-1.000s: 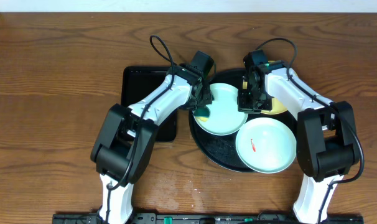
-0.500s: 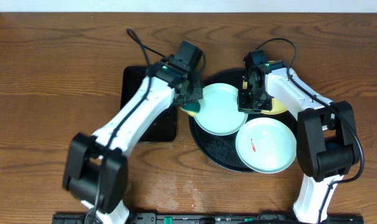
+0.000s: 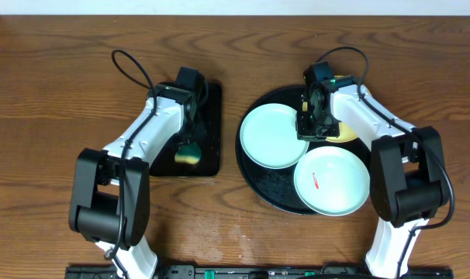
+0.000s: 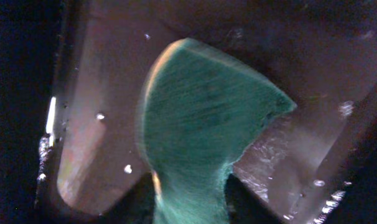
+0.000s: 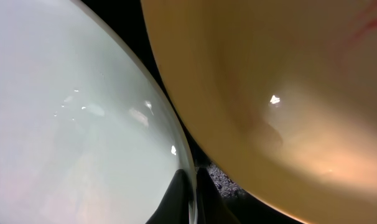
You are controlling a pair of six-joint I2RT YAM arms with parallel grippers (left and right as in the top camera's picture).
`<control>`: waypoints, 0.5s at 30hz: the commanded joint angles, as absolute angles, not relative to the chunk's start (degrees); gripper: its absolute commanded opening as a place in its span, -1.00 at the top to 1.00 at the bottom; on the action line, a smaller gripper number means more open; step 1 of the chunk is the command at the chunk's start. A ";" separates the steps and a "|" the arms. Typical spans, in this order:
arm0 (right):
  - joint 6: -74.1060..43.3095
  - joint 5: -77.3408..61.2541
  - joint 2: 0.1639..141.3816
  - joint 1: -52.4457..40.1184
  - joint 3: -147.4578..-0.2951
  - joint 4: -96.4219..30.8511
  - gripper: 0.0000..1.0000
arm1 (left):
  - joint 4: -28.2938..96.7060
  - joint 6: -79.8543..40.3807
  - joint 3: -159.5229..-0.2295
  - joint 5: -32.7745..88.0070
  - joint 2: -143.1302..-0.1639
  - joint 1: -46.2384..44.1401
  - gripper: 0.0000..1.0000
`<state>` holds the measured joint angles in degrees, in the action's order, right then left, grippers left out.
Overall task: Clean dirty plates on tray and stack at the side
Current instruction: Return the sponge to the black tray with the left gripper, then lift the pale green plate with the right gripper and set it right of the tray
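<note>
The round black tray holds three plates. A clean pale blue plate lies at its left. A second pale blue plate with a red smear lies at the front right. A pale yellow plate lies at the back right, mostly under my right arm. My right gripper is shut on the rim of the clean blue plate, with the yellow plate beside it. My left gripper is opening on the green sponge over the rectangular black tray.
The rectangular tray's glossy wet floor fills the left wrist view. Brown wooden table lies all around both trays. A pale wall edge runs along the back.
My left arm has swung left off the clean blue plate, carrying the sponge to the rectangular tray. My right gripper has stayed on the plate's rim.
</note>
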<state>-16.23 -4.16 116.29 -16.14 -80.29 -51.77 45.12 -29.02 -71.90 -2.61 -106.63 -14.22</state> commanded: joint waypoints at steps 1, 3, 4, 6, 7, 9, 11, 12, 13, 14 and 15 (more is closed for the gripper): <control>-14.70 6.57 110.83 -16.67 -79.61 -51.44 0.98 | 44.93 -26.44 -73.47 1.04 -104.36 -13.10 0.13; -14.11 11.27 107.26 -16.95 -79.61 -51.03 0.98 | 44.95 -25.76 -73.97 3.36 -102.87 -12.71 0.09; -13.47 12.71 105.80 -17.15 -79.61 -50.85 0.97 | 44.93 -25.52 -74.02 4.40 -101.93 -12.62 0.04; -11.66 14.48 102.91 -17.63 -79.61 -50.41 0.97 | 45.15 -25.50 -74.02 6.02 -99.70 -12.60 -0.08; -11.31 15.64 101.84 -17.96 -79.61 -50.26 0.97 | 45.32 -25.50 -74.02 6.42 -98.56 -12.60 -0.14; -10.98 19.07 100.09 -18.90 -79.61 -50.09 0.97 | 45.67 -25.50 -74.02 6.72 -96.16 -12.60 -0.28; -10.31 22.92 98.72 -20.16 -79.61 -50.09 0.97 | 46.24 -25.50 -74.02 6.74 -93.36 -12.60 -0.39; -10.11 24.77 98.21 -20.91 -79.61 -50.13 0.97 | 46.52 -25.47 -74.02 6.72 -92.05 -12.60 -0.43; -9.87 28.14 97.69 -22.44 -79.61 -50.22 0.98 | 47.13 -25.45 -74.02 6.68 -89.78 -12.60 -0.47; -9.47 30.13 97.47 -23.51 -79.61 -50.35 0.98 | 47.42 -25.23 -74.02 6.68 -88.64 -12.60 -0.48; -9.28 32.32 97.38 -24.67 -79.61 -50.46 0.97 | 47.75 -24.80 -74.02 6.68 -87.33 -12.60 -0.48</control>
<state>-11.25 21.71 98.28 -21.04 -79.66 -50.22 46.65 -25.87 -72.16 6.09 -91.46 -12.84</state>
